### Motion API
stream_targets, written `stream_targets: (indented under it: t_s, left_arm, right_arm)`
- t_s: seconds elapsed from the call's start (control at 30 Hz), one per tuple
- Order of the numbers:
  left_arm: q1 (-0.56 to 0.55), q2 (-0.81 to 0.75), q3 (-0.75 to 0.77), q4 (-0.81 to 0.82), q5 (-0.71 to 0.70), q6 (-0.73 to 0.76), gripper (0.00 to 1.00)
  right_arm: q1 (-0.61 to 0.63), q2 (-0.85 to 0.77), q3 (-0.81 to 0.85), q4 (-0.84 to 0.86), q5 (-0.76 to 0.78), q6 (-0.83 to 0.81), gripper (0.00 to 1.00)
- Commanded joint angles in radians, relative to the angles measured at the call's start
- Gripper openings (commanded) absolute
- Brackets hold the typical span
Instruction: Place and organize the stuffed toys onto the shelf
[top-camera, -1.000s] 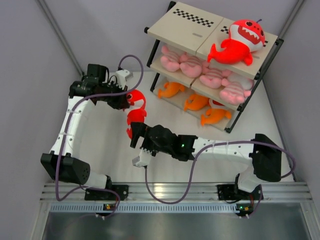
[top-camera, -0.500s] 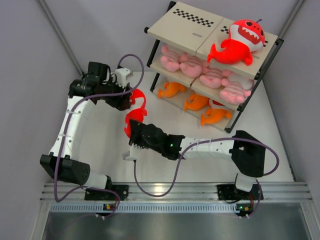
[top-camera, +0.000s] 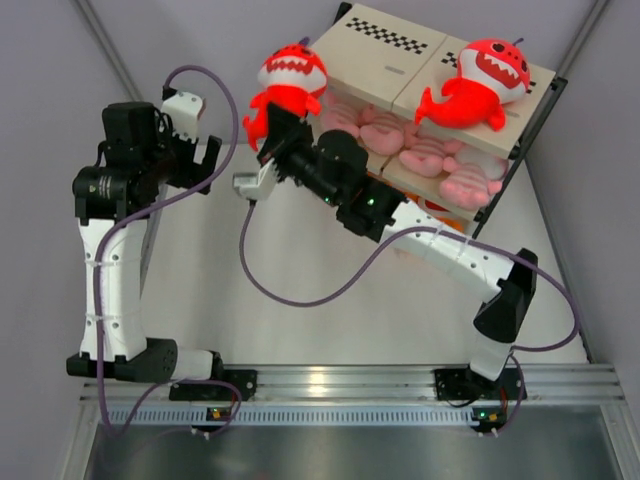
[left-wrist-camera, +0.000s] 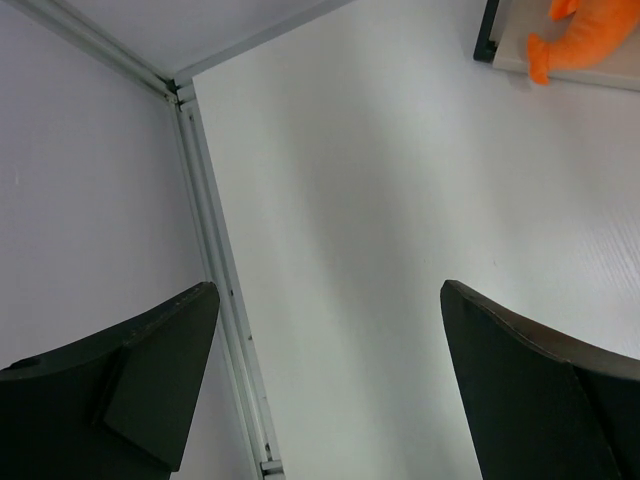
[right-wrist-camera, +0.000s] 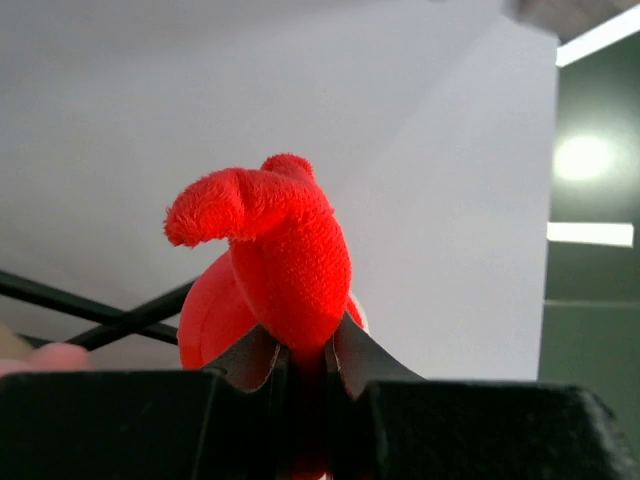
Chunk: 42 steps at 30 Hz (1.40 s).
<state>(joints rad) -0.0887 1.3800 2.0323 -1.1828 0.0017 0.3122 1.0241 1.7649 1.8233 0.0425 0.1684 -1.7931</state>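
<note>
A red stuffed shark (top-camera: 288, 82) with a white toothy mouth hangs in the air just left of the shelf (top-camera: 385, 50), level with its top cream boards. My right gripper (top-camera: 275, 122) is shut on the shark's tail from below. In the right wrist view the red plush (right-wrist-camera: 275, 255) is pinched between the jaws of that gripper (right-wrist-camera: 305, 365). A second red shark (top-camera: 478, 85) lies on the top right board. Pink striped plushies (top-camera: 430, 152) fill the middle tier. My left gripper (top-camera: 200, 158) is open and holds nothing, well left of the shelf; its fingers (left-wrist-camera: 150, 385) stand wide apart above the white table.
An orange plush (left-wrist-camera: 585, 35) lies on the lowest board (left-wrist-camera: 560, 75). A metal rail (left-wrist-camera: 215, 280) runs along the table's left edge by the wall. Purple cables (top-camera: 300, 290) loop from both arms. The right arm (top-camera: 440, 245) stretches across the shelf's front.
The left gripper let go of the red shark, opened wide and drew back up and left. The right gripper shut on the shark and carried it up to the shelf's top left.
</note>
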Motion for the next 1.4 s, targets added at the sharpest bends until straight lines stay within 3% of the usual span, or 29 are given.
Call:
stream_targets:
  t_s: [0.0,0.17,0.43,0.7,0.83,1.1,1.2,1.37]
  left_arm:
    - [-0.002,0.02,-0.049,-0.018,-0.014,-0.01,0.98]
    - [-0.002,0.036,-0.098,-0.018,0.064,-0.01,0.98]
    - [-0.002,0.054,-0.136,-0.02,0.064,-0.002,0.98]
    - [-0.002,0.065,-0.155,-0.018,0.07,-0.001,0.98]
    - [-0.002,0.065,-0.156,-0.02,0.07,-0.002,0.98]
    - [-0.002,0.062,-0.165,-0.02,0.064,-0.001,0.98]
    - [-0.002,0.057,-0.175,-0.02,0.067,0.001,0.98]
    - [-0.002,0.054,-0.193,-0.02,0.067,0.01,0.98]
  right_arm:
    - [-0.048,0.025,0.187,0.04,-0.113,0.056,0.0]
    - [-0.145,0.056,0.349,0.066,-0.21,0.084,0.0]
    - [-0.331,0.106,0.355,0.094,-0.21,0.216,0.0]
    - [-0.387,0.136,0.353,0.096,-0.207,0.276,0.02]
    - [-0.398,0.142,0.353,0.048,-0.191,0.244,0.3]
    - [-0.42,0.134,0.323,0.045,-0.144,0.259,0.51]
    - [-0.415,0.122,0.338,0.002,-0.147,0.293,0.74]
    - [-0.398,0.087,0.338,-0.128,-0.141,0.314,0.95]
